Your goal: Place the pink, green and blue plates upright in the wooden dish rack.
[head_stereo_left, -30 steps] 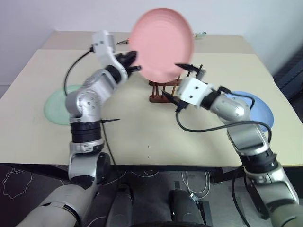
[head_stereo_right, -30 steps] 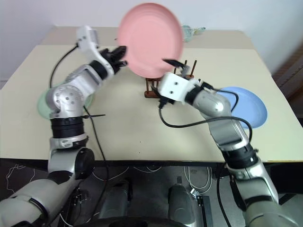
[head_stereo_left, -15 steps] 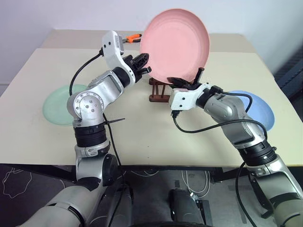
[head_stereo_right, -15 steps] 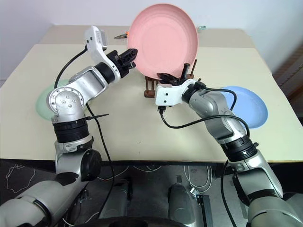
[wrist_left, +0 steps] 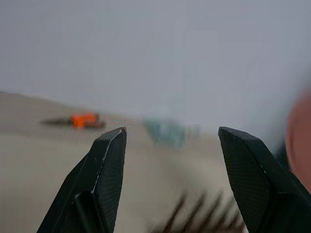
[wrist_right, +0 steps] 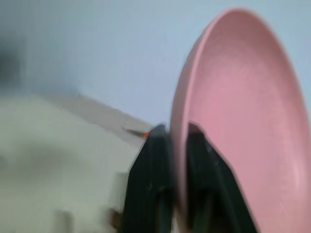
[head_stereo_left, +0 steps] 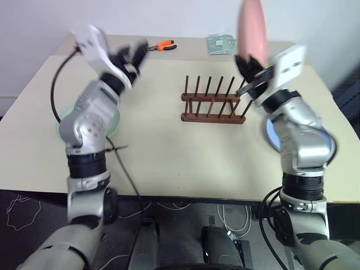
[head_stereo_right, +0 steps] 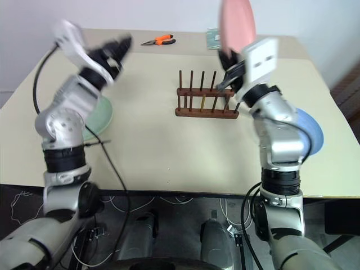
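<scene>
Rack (head_stereo_left: 212, 103) sits empty at upper center of the frame on the bench (head_stereo_left: 169, 152): two dark rails, two rows of pegs, nothing slotted in.

Right tool (head_stereo_left: 247, 66) is at upper right, clamped on the rim of the pink plate (head_stereo_left: 251, 27). The plate stands on edge, nearly edge-on to the head camera, above and to the right of the rack's right end, clear of the pegs. The right wrist view shows one finger (wrist_right: 150, 184) on each side of the pink rim.

Left tool (head_stereo_left: 132, 56) is at upper left, raised off the bench, jaws spread and holding nothing; the left wrist view shows both fingers (wrist_left: 104, 179) well apart with only open space between them.

Green plate (head_stereo_left: 109, 119) lies flat at left, partly hidden behind the left arm. Blue plate (head_stereo_right: 312, 134) lies flat at right, behind the right arm.

Orange-handled pliers (head_stereo_left: 161, 45) and a small clear packet (head_stereo_left: 220, 44) lie at the far edge, top center.
</scene>
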Robot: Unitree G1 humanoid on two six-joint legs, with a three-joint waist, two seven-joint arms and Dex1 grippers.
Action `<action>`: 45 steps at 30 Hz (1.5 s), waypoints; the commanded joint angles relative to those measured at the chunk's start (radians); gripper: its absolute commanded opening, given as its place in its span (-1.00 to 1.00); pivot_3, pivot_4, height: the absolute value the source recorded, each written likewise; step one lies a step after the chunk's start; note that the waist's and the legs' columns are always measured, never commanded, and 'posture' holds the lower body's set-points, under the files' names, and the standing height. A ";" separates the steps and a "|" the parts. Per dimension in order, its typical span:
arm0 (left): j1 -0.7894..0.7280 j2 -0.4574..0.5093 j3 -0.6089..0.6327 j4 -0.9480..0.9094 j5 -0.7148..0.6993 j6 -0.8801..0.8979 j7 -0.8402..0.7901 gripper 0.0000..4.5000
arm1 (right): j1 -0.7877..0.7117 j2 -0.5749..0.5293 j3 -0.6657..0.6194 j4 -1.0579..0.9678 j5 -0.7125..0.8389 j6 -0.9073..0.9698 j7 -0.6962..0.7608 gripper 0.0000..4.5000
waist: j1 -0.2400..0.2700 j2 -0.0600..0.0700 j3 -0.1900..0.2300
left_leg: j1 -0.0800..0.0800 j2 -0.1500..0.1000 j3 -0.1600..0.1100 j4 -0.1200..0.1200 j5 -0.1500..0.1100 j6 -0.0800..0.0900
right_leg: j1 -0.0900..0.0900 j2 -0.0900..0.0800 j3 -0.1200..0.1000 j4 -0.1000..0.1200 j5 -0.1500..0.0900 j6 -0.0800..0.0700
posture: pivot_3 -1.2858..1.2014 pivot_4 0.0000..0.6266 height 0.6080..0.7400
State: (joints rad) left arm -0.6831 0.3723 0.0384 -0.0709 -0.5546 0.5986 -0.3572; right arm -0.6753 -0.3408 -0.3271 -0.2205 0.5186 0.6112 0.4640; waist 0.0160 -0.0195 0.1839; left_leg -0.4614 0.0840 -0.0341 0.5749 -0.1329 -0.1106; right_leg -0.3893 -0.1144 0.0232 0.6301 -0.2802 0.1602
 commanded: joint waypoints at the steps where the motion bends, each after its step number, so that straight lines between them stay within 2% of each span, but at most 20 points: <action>1: 0.036 0.025 -0.139 -0.103 0.034 -0.084 -0.218 0.36 | -0.048 -0.030 -0.093 -0.021 0.215 0.153 -0.008 -0.96 | -0.004 0.000 0.000 | 0.000 0.000 0.000 0.000 0.000 0.000 | -0.001 0.000 0.000 0.000 0.000 -0.001 | 0.03 -0.52 1.00; 7: 0.093 0.052 -0.253 -0.168 0.066 -0.115 -0.394 0.36 | -0.065 -0.112 -0.063 0.112 0.213 0.161 0.029 -0.96 | -0.016 0.005 0.000 | 0.000 0.001 0.000 0.000 0.000 0.000 | -0.002 0.000 0.001 0.000 -0.001 -0.005 | 0.03 -0.52 1.00; 18: 0.150 0.053 -0.265 -0.226 0.091 -0.085 -0.435 0.36 | -0.124 -0.138 -0.107 0.307 0.283 0.203 0.031 -0.96 | -0.027 0.005 0.001 | 0.000 0.001 0.000 0.001 0.000 0.001 | -0.002 0.000 0.001 0.000 -0.001 -0.003 | 0.03 -0.52 1.00; 21: 0.154 0.048 -0.263 -0.225 0.104 -0.088 -0.432 0.38 | -0.161 -0.140 -0.116 0.377 0.258 0.185 -0.009 -0.50 | -0.028 0.006 0.001 | 0.000 0.001 0.000 0.001 0.000 0.001 | -0.002 0.000 0.001 0.000 -0.001 -0.003 | 0.03 -0.52 1.00; 26: 0.157 0.040 -0.264 -0.220 0.126 -0.095 -0.428 0.38 | -0.182 -0.154 -0.073 0.407 0.131 0.031 -0.044 0.58 | -0.027 0.006 0.001 | 0.000 0.001 0.000 0.001 0.000 0.001 | -0.002 0.000 0.001 0.000 -0.001 -0.003 | 0.03 -0.52 1.00; 30: 0.156 0.016 -0.234 -0.191 0.142 -0.091 -0.382 0.38 | -0.199 -0.168 -0.083 0.446 0.022 -0.112 -0.134 0.58 | -0.026 0.007 0.002 | -0.001 0.000 0.000 0.001 0.001 0.001 | -0.003 0.000 0.001 0.000 -0.001 -0.002 | 0.03 -0.52 1.00; 32: 0.143 -0.017 -0.169 -0.150 0.137 -0.083 -0.305 0.61 | -0.207 -0.187 -0.110 0.463 -0.015 -0.167 -0.193 0.60 | -0.026 0.007 0.002 | -0.001 0.000 0.000 0.001 0.001 0.001 | -0.002 0.000 0.001 0.000 -0.001 -0.002 | 0.03 -0.52 1.00; 34: 0.129 -0.040 -0.097 -0.106 0.163 -0.100 -0.201 0.94 | -0.191 -0.218 -0.108 0.438 -0.060 -0.234 -0.201 0.86 | -0.026 0.007 0.002 | -0.001 0.000 0.000 0.001 0.001 0.001 | -0.003 0.000 0.001 0.000 -0.001 -0.002 | 0.03 -0.52 1.00; 35: 0.117 -0.047 -0.057 -0.073 0.198 -0.105 -0.120 1.00 | -0.177 -0.231 -0.096 0.402 -0.068 -0.254 -0.178 0.98 | -0.027 0.008 0.002 | -0.001 0.000 0.000 0.001 0.001 0.001 | -0.003 0.000 0.001 0.000 0.000 -0.002 | 0.03 -0.52 1.00; 36: 0.104 -0.050 0.000 -0.029 0.227 -0.094 -0.023 1.00 | -0.158 -0.246 -0.069 0.348 -0.071 -0.268 -0.136 0.98 | -0.027 0.008 0.002 | -0.001 0.000 0.000 0.001 0.001 0.001 | -0.003 0.000 0.001 0.000 0.000 -0.001 | 0.03 -0.52 1.00; 39: 0.074 -0.017 0.196 0.115 0.395 -0.042 0.388 1.00 | -0.013 -0.336 0.145 0.052 -0.068 -0.270 0.142 0.98 | -0.043 0.008 0.002 | 0.001 0.001 0.000 0.000 0.000 0.002 | -0.003 0.000 0.002 0.001 -0.001 0.002 | 0.03 -0.52 1.00; 42: 0.073 -0.015 0.300 0.137 0.425 -0.028 0.529 1.00 | 0.073 -0.387 0.243 -0.084 -0.049 -0.229 0.258 0.98 | -0.061 0.008 0.002 | 0.002 0.001 0.000 0.000 0.000 0.002 | -0.003 0.001 0.002 0.002 -0.001 0.003 | 0.03 -0.52 1.00; 43: 0.075 -0.013 0.323 0.136 0.435 -0.013 0.562 1.00 | 0.101 -0.408 0.279 -0.118 -0.057 -0.221 0.295 0.98 | -0.054 0.008 0.003 | 0.001 0.001 0.000 0.000 0.000 0.002 | -0.003 0.001 0.002 0.002 -0.001 0.003 | 0.03 -0.52 1.00; 45: 0.088 -0.038 0.446 0.123 0.415 0.058 0.671 1.00 | 0.159 -0.440 0.388 -0.155 -0.139 -0.251 0.359 0.98 | -0.030 0.006 0.003 | 0.000 0.000 0.000 0.001 0.000 0.002 | -0.002 0.001 0.002 0.001 -0.001 0.003 | 0.03 -0.52 1.00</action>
State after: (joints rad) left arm -0.5996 0.3398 0.3997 0.0866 -0.1403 0.6175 0.2323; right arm -0.5287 -0.7572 0.0222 -0.3241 0.4233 0.3841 0.7760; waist -0.0140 -0.0132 0.1870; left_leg -0.4614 0.0841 -0.0343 0.5764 -0.1331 -0.1091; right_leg -0.3907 -0.1138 0.0252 0.6303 -0.2815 0.1631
